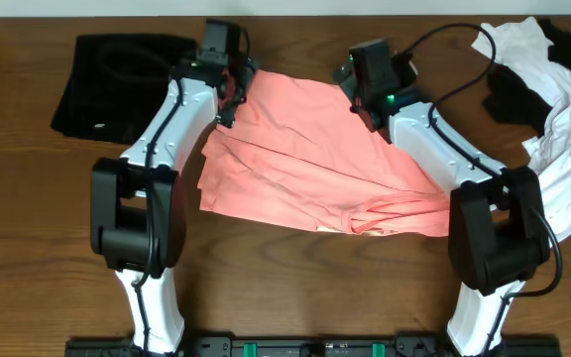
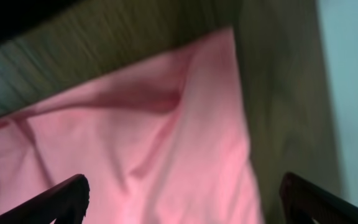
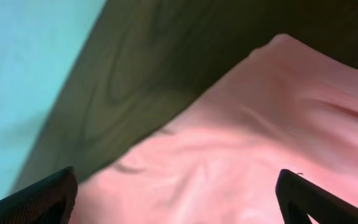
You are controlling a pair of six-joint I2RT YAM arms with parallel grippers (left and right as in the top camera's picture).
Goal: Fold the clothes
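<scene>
Black folded cloth (image 1: 117, 84) lies well left of the left gripper (image 2: 185, 200), whose fingers gape wide above the salmon-pink T-shirt (image 1: 305, 149) spread beneath it. The right gripper (image 3: 176, 196) is likewise spread open over that shirt, with white garments (image 1: 563, 149) heaped to its right.

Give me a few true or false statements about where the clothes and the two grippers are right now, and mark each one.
1. The salmon-pink T-shirt lies mid-table, between the two arms. True.
2. The left gripper is shut on the shirt. False: its fingers stand wide apart over the cloth.
3. A folded black garment lies apart from the shirt, on the left arm's side. True.
4. The white garment is tucked under the pink shirt. False: it is heaped at the table's right side, with a black garment.
5. The right gripper is open over the shirt's edge. True.
</scene>
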